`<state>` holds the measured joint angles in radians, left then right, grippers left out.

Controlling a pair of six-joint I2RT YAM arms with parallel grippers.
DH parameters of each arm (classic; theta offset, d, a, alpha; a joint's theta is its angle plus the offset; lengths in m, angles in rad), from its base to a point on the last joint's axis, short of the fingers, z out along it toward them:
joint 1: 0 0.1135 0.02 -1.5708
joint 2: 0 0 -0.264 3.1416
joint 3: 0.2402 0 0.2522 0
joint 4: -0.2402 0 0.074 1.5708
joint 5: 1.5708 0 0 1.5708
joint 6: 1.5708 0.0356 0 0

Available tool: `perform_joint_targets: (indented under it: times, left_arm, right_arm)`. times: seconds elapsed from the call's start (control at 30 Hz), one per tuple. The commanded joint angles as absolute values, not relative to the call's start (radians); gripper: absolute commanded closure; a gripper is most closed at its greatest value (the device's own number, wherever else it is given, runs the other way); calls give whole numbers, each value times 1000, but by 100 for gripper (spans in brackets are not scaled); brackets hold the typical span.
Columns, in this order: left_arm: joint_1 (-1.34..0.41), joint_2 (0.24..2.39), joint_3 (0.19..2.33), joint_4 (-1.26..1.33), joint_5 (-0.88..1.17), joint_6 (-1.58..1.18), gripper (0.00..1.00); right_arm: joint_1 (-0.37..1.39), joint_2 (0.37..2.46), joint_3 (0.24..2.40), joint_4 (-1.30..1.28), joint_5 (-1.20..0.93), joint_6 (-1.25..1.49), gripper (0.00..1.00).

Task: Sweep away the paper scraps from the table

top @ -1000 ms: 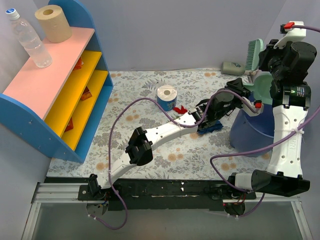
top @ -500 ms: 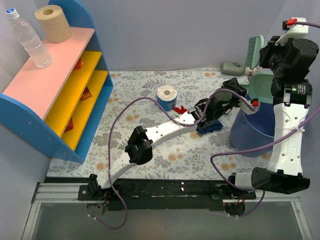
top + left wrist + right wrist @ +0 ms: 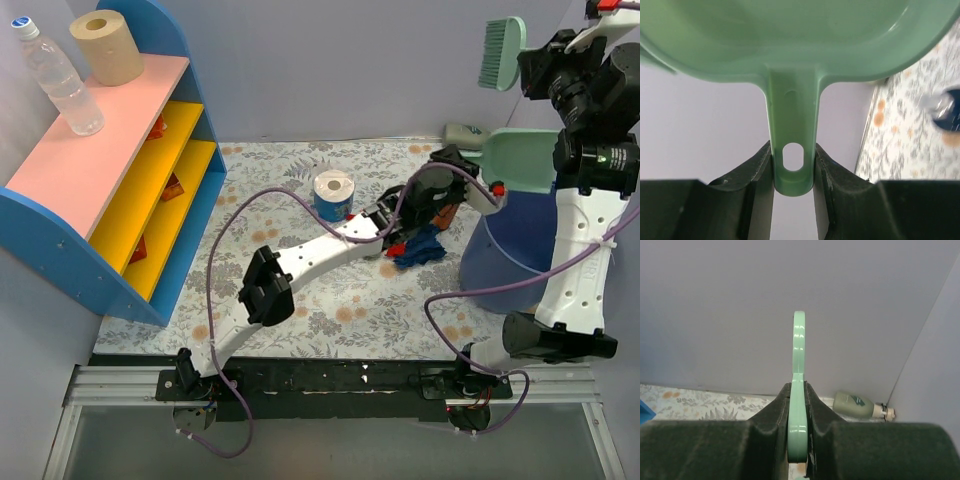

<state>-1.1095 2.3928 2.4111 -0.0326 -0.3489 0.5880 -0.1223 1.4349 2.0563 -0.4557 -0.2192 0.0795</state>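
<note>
Far left, the shelf (image 3: 100,160): pink top, blue sides, yellow tiers. The table (image 3: 250,200) wears a matte cloth of grey-green leaves and small orange flowers. A tissue roll (image 3: 333,193) stands upright mid-table. Right of it on the cloth, near the bin, a red scrap (image 3: 397,250) lies just beside a crumpled dark blue wad (image 3: 422,247). The wad is more exposed than a second ago, since the left arm's elbow has shifted left. The left gripper (image 3: 793,165) is clamped on the flat, holed handle of the dustpan (image 3: 790,40), smooth pale-green plastic, held over the round blue bin (image 3: 500,275). The right gripper (image 3: 798,400) is pinched on the thin, edge-on handle of the brush (image 3: 500,52), now raised well higher.
</note>
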Motion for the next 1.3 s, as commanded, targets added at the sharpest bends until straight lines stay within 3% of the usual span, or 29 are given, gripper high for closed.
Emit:
perform_joint_targets:
  times: [0.0,0.27,0.43,0.6,0.73,0.83,1.0,1.17,1.27]
  left_arm:
    - [-1013,2114,2334,-227,-428,442,100]
    - [-851,1746,1963,-829,-342,89,100]
    - [-822,1547,1643,-1076,-172,-72,100]
    - [-815,1470,1340,-1115,-16,-127,100]
    - [-798,1442,1118,-1004,43,-161,100]
    - [-795,1417,1013,-877,81,-198,100]
    - [-795,1436,879,-775,103,-238,100]
    - [-788,1459,859,-723,91,-258,63]
    - [-775,1428,848,-689,100,-258,55]
  right_arm:
    - [-121,1517,2190,-376,-281,135,99]
    - [-84,1583,2183,-383,-350,152,99]
    - [112,1563,2093,-411,-249,3,99]
    - [242,1519,1909,-446,-195,-132,99]
    - [310,1445,1697,-521,-158,-277,99]
    - [351,1368,1524,-526,-127,-314,99]
    - [393,1305,1407,-506,-130,-293,99]
    - [400,1279,1351,-471,-133,-273,99]
    - [403,1287,1321,-430,-147,-258,99]
